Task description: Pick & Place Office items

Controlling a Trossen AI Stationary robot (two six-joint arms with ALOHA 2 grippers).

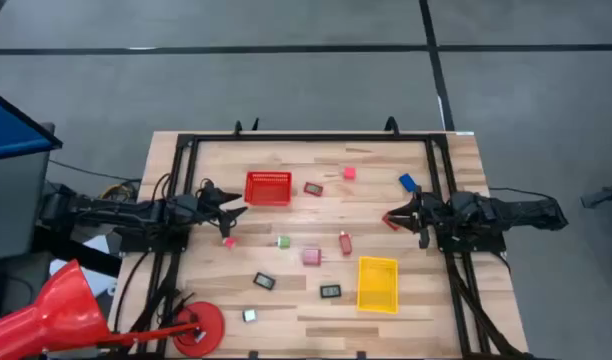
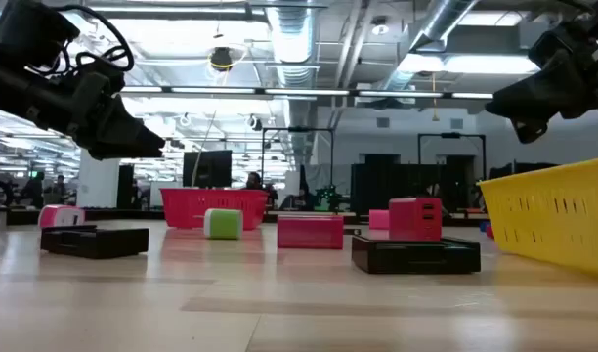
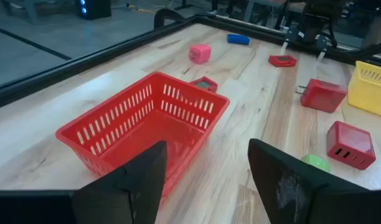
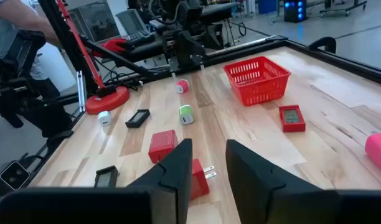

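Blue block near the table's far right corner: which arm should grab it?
Right, probably. The blue block lies just beyond the right claw, which is open. The left claw, also open, sits across the table beside the red basket.

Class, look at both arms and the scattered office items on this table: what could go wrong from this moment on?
1. The left pincer hangs open beside the red basket; reaching on, it might nudge the empty basket instead of an item.
2. The pink piece lies close under the left arm and could be knocked aside.
3. The right pincer is open with a small red item near its tips; a careless descent could push it away.
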